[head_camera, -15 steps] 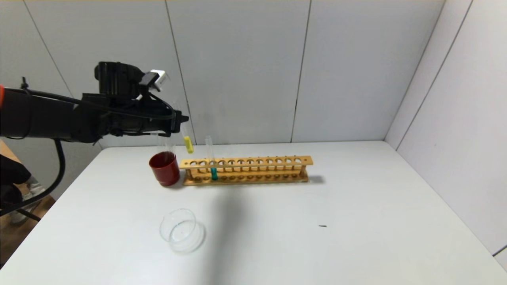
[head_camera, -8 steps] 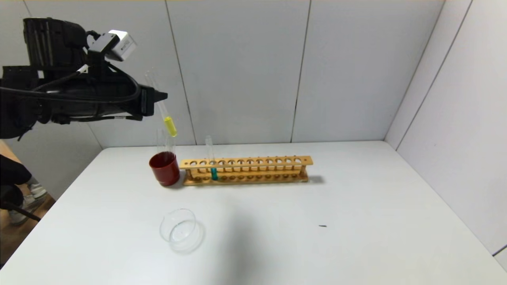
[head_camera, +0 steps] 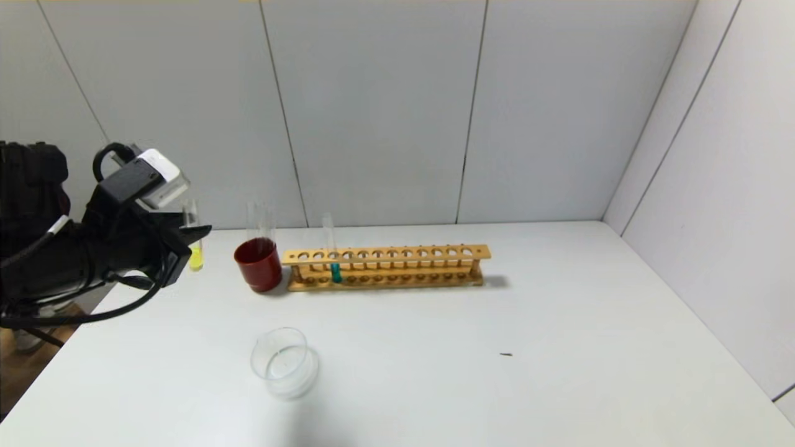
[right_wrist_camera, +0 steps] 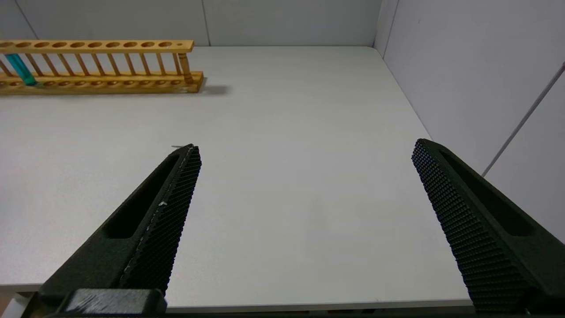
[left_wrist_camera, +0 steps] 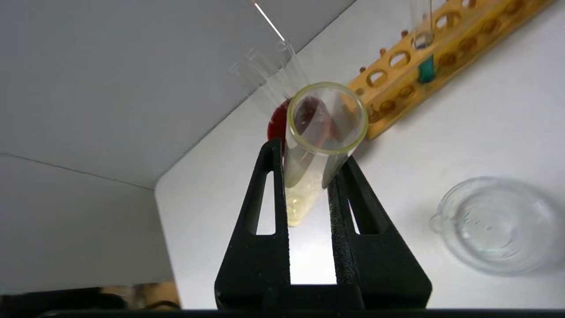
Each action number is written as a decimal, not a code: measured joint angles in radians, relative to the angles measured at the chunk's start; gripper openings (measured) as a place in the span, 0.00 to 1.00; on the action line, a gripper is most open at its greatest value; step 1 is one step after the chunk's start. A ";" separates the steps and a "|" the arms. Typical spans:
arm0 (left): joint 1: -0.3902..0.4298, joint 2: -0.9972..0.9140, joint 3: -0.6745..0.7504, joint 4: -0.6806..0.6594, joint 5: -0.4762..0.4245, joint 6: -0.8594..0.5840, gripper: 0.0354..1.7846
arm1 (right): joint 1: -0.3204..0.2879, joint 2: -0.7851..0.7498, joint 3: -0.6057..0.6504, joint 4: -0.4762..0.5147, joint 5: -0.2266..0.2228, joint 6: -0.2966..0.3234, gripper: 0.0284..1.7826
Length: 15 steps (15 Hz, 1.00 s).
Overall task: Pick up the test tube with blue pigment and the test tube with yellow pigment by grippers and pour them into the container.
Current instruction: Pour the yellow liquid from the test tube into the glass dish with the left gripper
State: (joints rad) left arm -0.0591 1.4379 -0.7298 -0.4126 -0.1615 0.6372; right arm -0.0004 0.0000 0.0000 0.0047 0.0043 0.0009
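Note:
My left gripper is shut on the test tube with yellow pigment, upright above the table's far left edge; the tube stands between its fingers in the left wrist view. The test tube with blue pigment stands in the wooden rack; it also shows in the left wrist view and the right wrist view. The container, a clear glass dish, sits near the front left; it also shows in the left wrist view. My right gripper is open and empty over the table's front right.
A dark red cup with colourless clear tubes in it stands just left of the rack. A small dark speck lies on the white table. Grey walls close the back and right sides.
My left gripper has moved left with the yellow tube, from high above the red cup to the table's left edge. The tube now hangs upright.

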 joint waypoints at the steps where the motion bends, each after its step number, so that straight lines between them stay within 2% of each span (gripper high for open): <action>1: 0.003 -0.008 0.054 -0.059 0.000 0.066 0.16 | 0.000 0.000 0.000 0.000 0.000 0.000 0.98; 3: 0.004 -0.016 0.125 -0.121 -0.001 0.169 0.16 | 0.000 0.000 0.000 0.000 0.000 0.000 0.98; 7: 0.003 -0.009 0.210 -0.125 0.003 0.384 0.16 | 0.000 0.000 0.000 0.000 0.000 0.000 0.98; 15: 0.001 0.074 0.252 -0.129 0.011 0.773 0.16 | 0.000 0.000 0.000 0.000 0.000 0.000 0.98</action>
State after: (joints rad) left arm -0.0581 1.5115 -0.4777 -0.5417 -0.1504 1.4104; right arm -0.0004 0.0000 0.0000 0.0043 0.0043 0.0013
